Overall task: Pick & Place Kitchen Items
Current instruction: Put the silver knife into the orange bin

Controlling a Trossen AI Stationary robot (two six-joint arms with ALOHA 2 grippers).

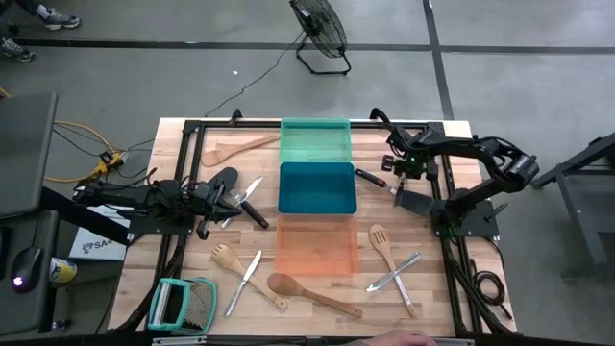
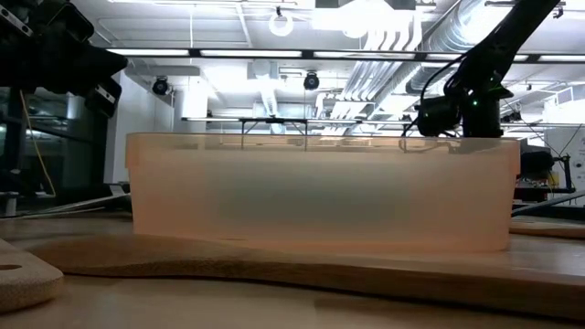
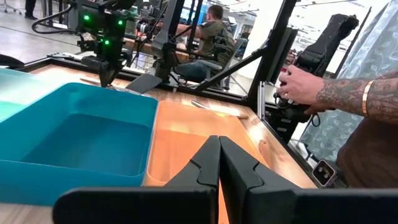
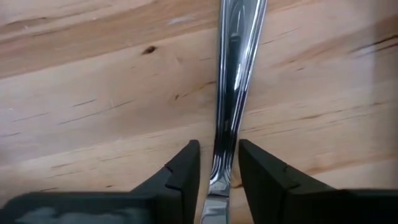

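A black spatula (image 1: 415,202) with a shiny metal shaft (image 4: 231,93) lies flat on the table, right of the blue tray (image 1: 317,187). My right gripper (image 1: 404,178) points down over the handle of a metal knife near it and is open. Its fingers (image 4: 186,177) stand close on either side of the knife's handle. I cannot tell whether a finger touches it. In the left wrist view the right gripper (image 3: 106,65) shows beyond the blue tray (image 3: 74,134). My left gripper (image 3: 219,168) is shut and level at the table's left (image 1: 231,197), holding nothing.
The green tray (image 1: 315,141), blue tray and orange tray (image 1: 317,248) line the table's middle. Wooden spoons (image 1: 307,291), a wooden fork (image 1: 228,258), knives (image 1: 245,281), tongs (image 1: 394,274) and a second black spatula (image 1: 223,180) lie around them. A person's hand (image 3: 311,87) is beside the table.
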